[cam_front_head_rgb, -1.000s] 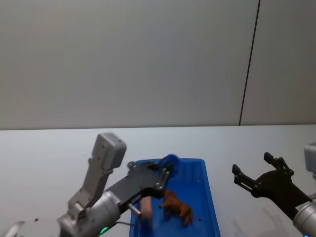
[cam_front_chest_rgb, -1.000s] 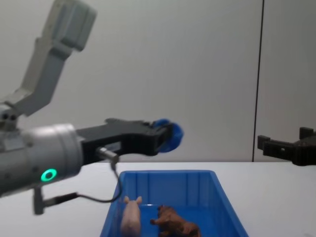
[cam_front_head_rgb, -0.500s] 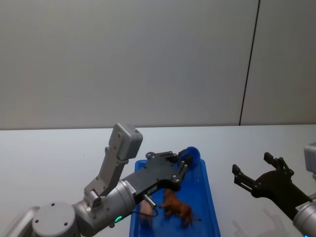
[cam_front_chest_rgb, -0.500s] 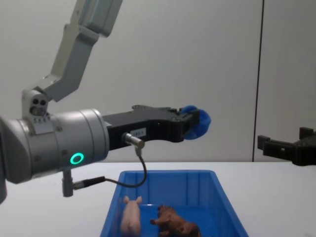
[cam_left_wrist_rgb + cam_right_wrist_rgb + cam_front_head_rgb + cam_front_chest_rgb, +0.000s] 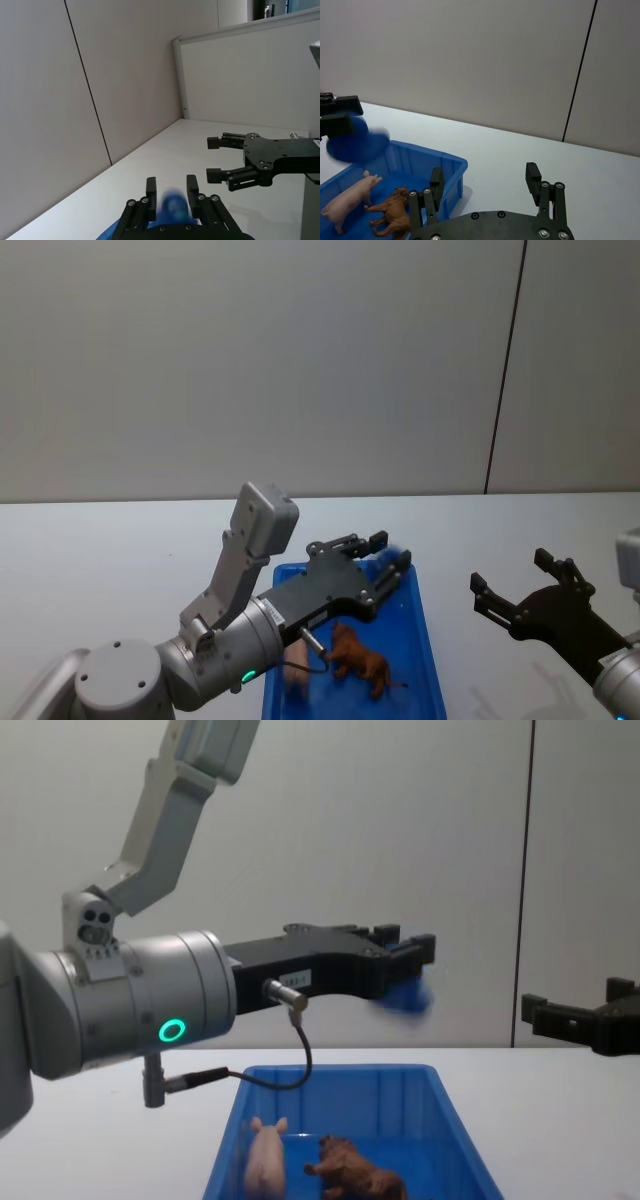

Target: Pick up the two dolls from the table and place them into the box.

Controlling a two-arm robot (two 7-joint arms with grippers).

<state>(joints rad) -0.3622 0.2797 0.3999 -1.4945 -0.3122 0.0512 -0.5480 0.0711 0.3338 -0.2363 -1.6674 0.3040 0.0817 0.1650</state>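
Plastic is my guess for both dolls, moulded and hard, so they ought to be light, stiff and a bit slick under a pinch. The sensible hold on either is across the flanks of the body, since legs, tail and snout are thin and give little to squeeze.

The pig (image 5: 350, 195) is pale pink and smooth. It stands on the floor of the box (image 5: 455, 162) on the robot's left half. The lion (image 5: 392, 215) is just beside it on the right, brown with a shaggy orange-brown mane and a thin tail. From here I cannot tell whether the two touch. The box is bright blue with sloping walls and a thick rim, and it sits on the plain white surface (image 5: 100, 550). With both animals inside, the job looks to me as good as done.

The left gripper (image 5: 408, 942) hangs in the air over the far end of the box, level and pointing away from the robot, its fingers parted. A small blue object (image 5: 355, 142) shows smeared at its fingertips. I cannot say what it is, and it looks loose rather than held. The right gripper (image 5: 510, 572) hovers above the surface to the right of the box, spread wide and holding nothing.
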